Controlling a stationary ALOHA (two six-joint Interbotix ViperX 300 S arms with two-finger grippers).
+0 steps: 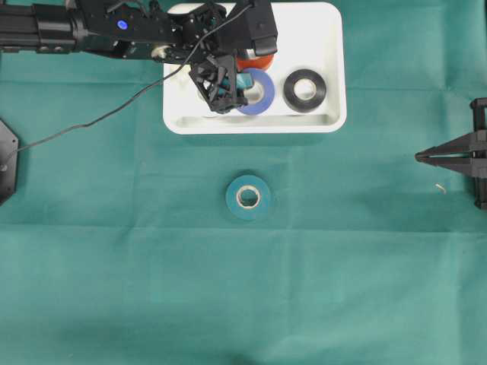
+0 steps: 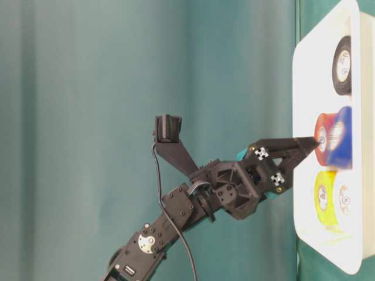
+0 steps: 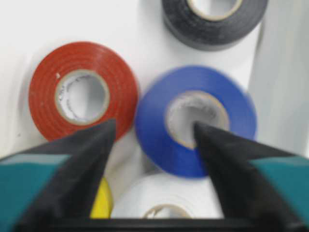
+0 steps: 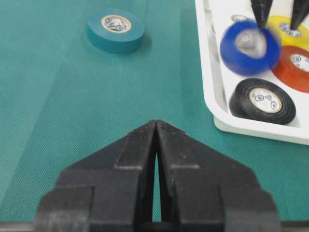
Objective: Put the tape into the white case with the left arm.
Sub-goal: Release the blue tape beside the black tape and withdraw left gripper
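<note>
I am running the release step over the white case (image 1: 327, 46). The left pincer (image 3: 154, 135) is standing wide apart, gripping nothing; one finger is poking through the core of the blue tape (image 3: 193, 121), which is blurring, probably dropping. The roll is leaning, hole axis tilted toward the pincer, beside the red roll (image 3: 82, 94). Next move, I judge: lift clear, then fetch the teal roll (image 1: 248, 197) from the worktop (image 1: 114, 266). The right pincer (image 4: 157, 140) is sitting closed.

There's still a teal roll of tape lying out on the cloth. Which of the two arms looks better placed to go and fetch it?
Probably the left. Its gripper is open over the white case, with the blue roll just dropped, near the teal roll. The right gripper sits shut at the table's far edge.
</note>
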